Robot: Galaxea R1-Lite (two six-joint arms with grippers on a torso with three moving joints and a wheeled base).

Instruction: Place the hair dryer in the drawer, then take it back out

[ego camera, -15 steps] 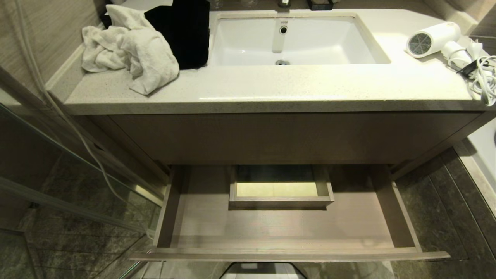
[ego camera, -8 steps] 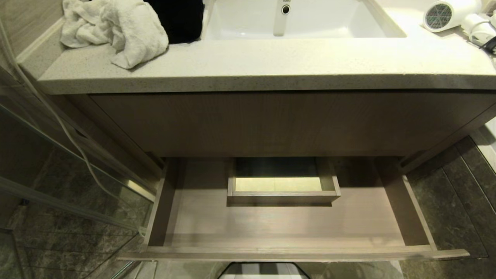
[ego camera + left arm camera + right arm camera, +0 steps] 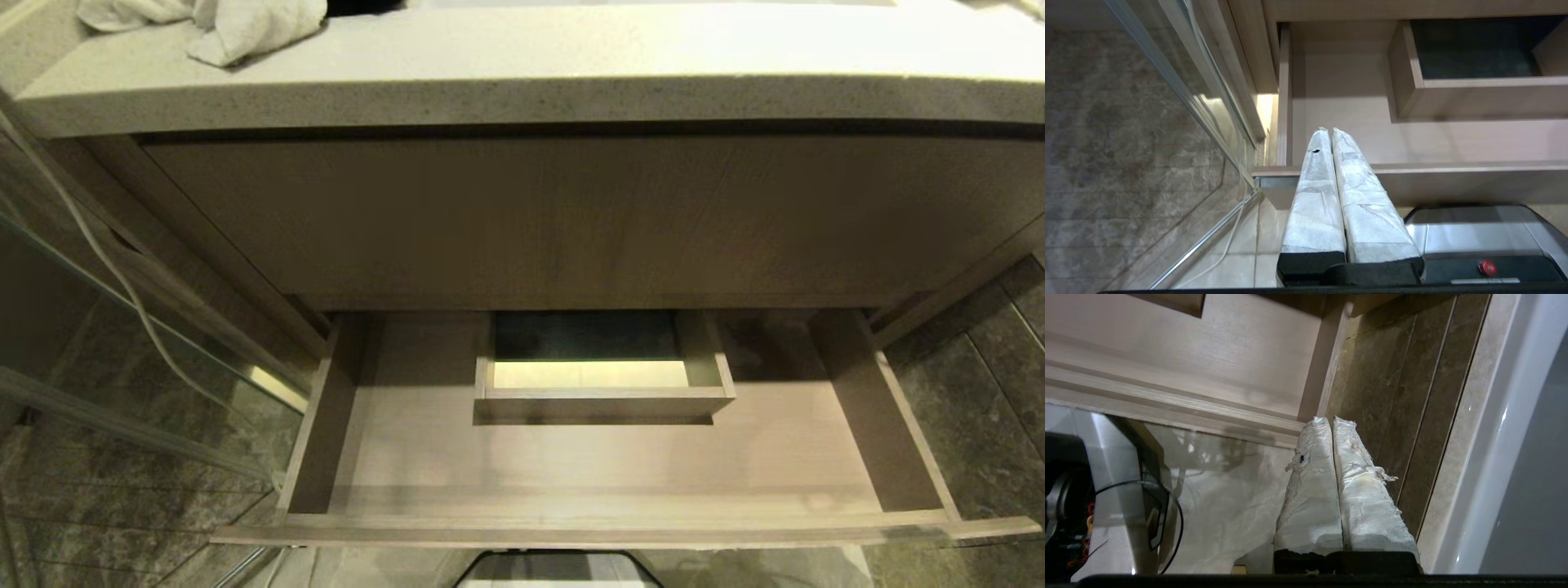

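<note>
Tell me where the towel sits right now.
In the head view the towel lies at the upper left, bunched on the countertop near its left end, above the open drawer.

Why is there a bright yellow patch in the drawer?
Head view: light falls through the cut-out at the back of the drawer, while the cabinet shades the part behind it. Left wrist view: a similar glow beside the drawer's side.

Light-brown wood-grain drawer [image 3: 424, 457], speckled beige countertop [image 3: 522, 90], white towel [image 3: 245, 24], dark mottled floor tiles [image 3: 980, 408].
</note>
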